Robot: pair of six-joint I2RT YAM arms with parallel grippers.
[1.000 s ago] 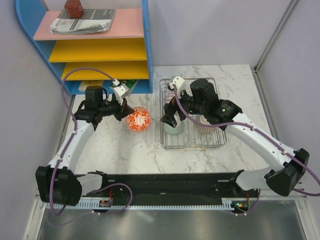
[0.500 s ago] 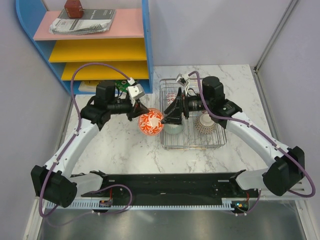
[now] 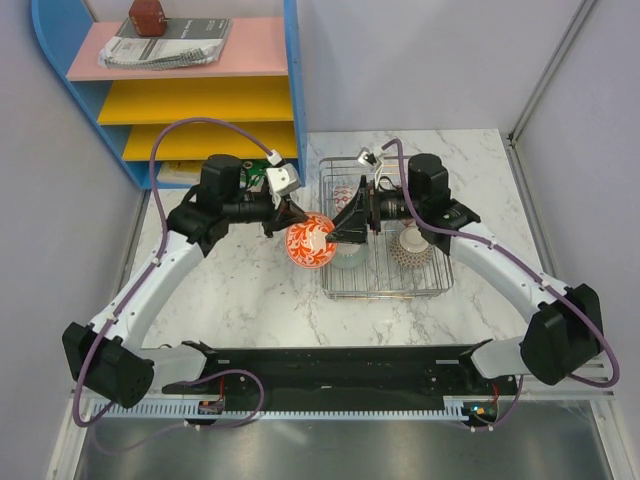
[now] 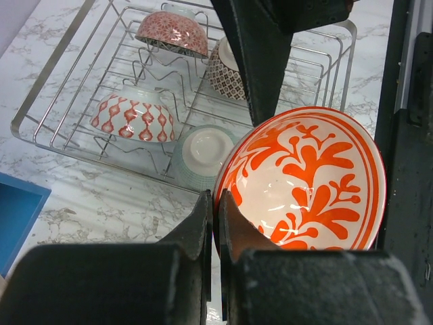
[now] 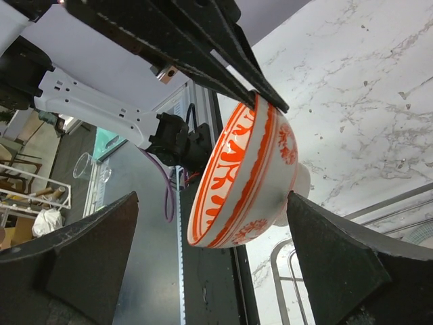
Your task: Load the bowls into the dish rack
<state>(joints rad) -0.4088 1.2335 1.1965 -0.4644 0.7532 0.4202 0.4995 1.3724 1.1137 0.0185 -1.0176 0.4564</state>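
My left gripper (image 3: 288, 215) is shut on the rim of an orange-and-white bowl (image 3: 310, 242) and holds it tilted in the air at the left edge of the dish rack (image 3: 440, 290). The left wrist view shows the pinch (image 4: 215, 198) on the bowl (image 4: 304, 176). My right gripper (image 3: 347, 228) is open and faces this bowl. In the right wrist view the bowl (image 5: 247, 169) hangs between its spread fingers (image 5: 338, 264). The rack (image 4: 47, 81) holds a pale green bowl (image 4: 203, 149), a red-and-white one (image 4: 132, 116), a red one (image 4: 172, 32) and a dark patterned one (image 4: 226, 68).
A blue shelf unit (image 3: 200, 90) with yellow and pink trays stands at the back left, close behind the left arm. A beige mesh bowl (image 3: 410, 250) sits at the rack's right side. Bare marble lies in front of the rack.
My left arm has carried the orange-and-white bowl right, from the open table to the rack's left edge. My right gripper has turned toward the carried bowl.
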